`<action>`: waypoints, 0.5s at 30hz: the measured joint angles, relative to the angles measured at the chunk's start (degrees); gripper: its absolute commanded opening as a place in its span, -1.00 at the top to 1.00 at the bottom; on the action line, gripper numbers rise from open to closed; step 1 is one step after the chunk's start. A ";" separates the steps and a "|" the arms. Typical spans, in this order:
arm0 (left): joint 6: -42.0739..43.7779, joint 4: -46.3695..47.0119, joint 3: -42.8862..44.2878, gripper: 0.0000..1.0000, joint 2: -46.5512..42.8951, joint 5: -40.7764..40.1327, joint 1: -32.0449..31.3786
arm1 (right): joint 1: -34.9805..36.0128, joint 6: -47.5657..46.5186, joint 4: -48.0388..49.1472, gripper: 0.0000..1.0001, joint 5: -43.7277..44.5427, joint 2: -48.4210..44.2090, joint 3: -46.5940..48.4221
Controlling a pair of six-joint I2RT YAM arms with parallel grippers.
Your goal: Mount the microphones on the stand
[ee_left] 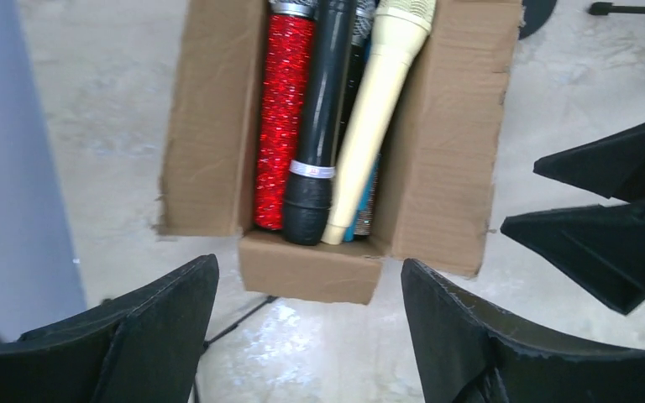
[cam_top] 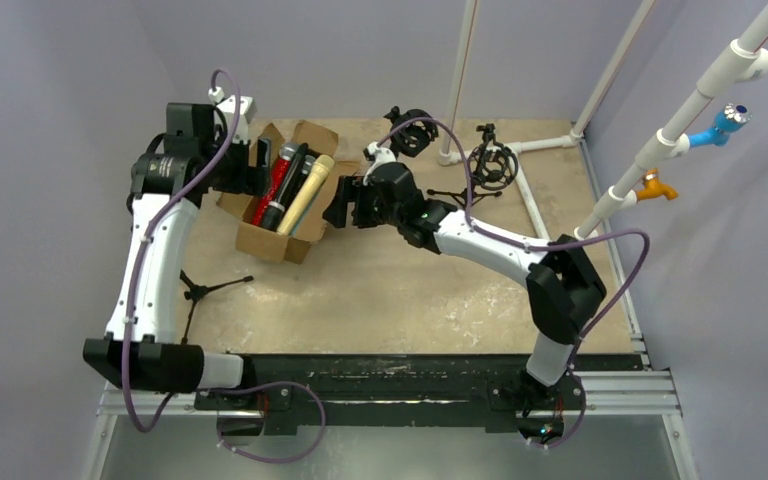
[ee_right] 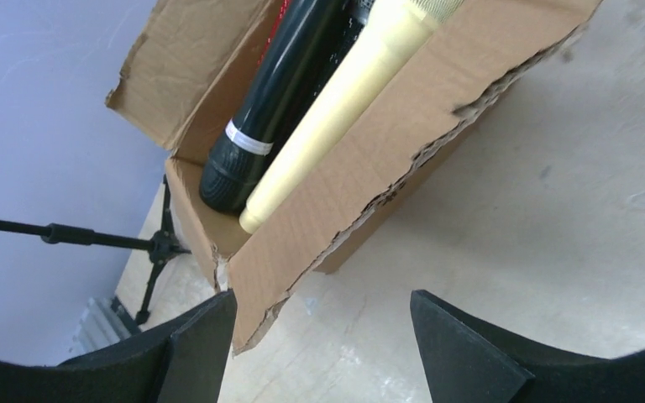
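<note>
My left gripper (ee_left: 309,267) hangs at the left side of the cardboard box (ee_left: 449,168), fingers spread wide with nothing between them. My right gripper (ee_right: 323,295) is at the box's other side, also apart and empty, and a torn flap of the box comes just beside one of its fingers (ee_right: 193,336).

The microphones (cam_top: 290,185) lie packed lengthwise in the box. I can see a glittery red microphone (ee_left: 281,117), a black microphone (ee_left: 319,109) with a pale band near its tail, and a cream microphone (ee_left: 378,117) leaning across them. A sliver of a blue microphone (ee_left: 361,222) shows underneath.

The box sits toward the back left of the table (cam_top: 410,290). Its top is beige, mottled and scuffed with paler patches, and it shines where the light hits it close to the box.

Pale lavender walls (cam_top: 50,100) close the table in on three sides. White pipes (cam_top: 460,70) rise from the rear right corner. A slanted pipe at the right carries a blue fitting (cam_top: 722,125) and an orange fitting (cam_top: 655,187).

Two black shock-mount stands (cam_top: 490,165) are at the back, to the right of the box and apart from it. A small black tripod (cam_top: 200,292) is on the table beside my left arm. A black rail (cam_top: 400,375) runs along the near edge, where my bases are bolted
</note>
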 measured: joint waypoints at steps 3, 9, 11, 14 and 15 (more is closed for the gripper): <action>2.54 1.31 -1.60 -0.65 -4.07 -3.80 -0.17 | 0.55 2.82 2.16 -0.55 -1.27 3.19 0.85; 3.93 2.08 -3.63 -0.68 -4.61 -7.39 0.66 | 2.64 6.82 4.66 -0.21 -1.09 9.75 5.57; 3.89 1.64 -3.98 -0.69 -4.35 -7.21 1.36 | 3.21 7.61 4.59 0.12 -0.68 11.89 8.04; 3.87 0.92 -3.98 -0.69 -4.13 -6.82 2.43 | 3.72 8.50 3.91 0.73 -0.39 14.60 11.58; 3.87 0.70 -3.98 -0.70 -4.13 -6.71 2.67 | 3.76 8.72 3.72 0.90 -0.39 15.17 12.37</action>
